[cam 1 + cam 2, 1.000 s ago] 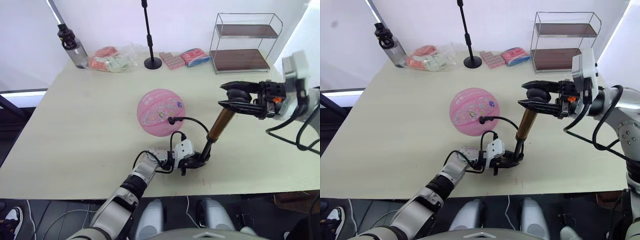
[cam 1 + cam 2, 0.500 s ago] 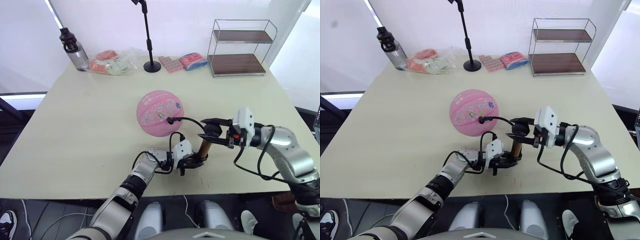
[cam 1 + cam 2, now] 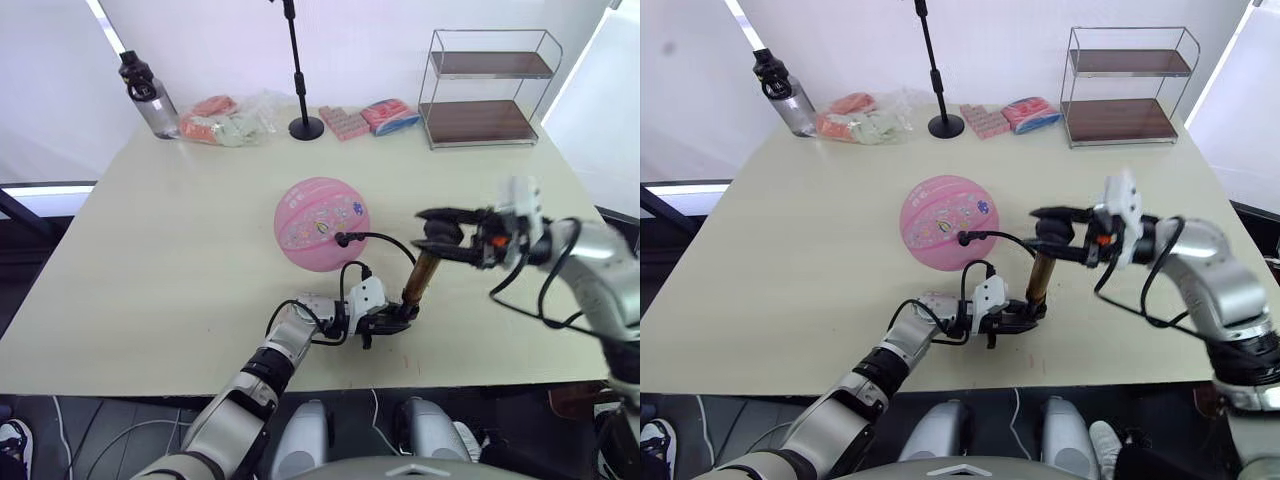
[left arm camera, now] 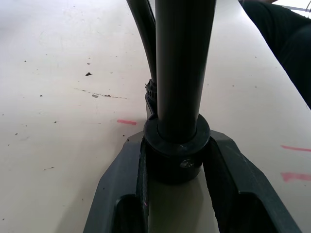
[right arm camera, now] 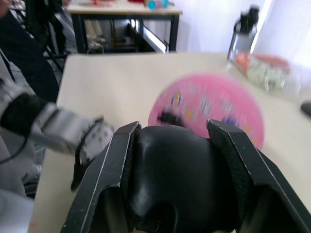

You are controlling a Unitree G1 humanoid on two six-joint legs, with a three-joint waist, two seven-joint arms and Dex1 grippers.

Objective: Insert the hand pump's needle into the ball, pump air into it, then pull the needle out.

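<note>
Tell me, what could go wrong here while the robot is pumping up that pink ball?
The ball rests loose on the table, so a tug on the hose might roll it or pull the needle out. The hand pump leans, held at its foot by the left gripper; a hard push by the right gripper on the handle could tip it or make it slip.

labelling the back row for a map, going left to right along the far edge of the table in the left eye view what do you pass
water bottle → clear bag of pink and green packets → black stand base → pink block pack → pink and blue packet → wire shelf rack
</note>
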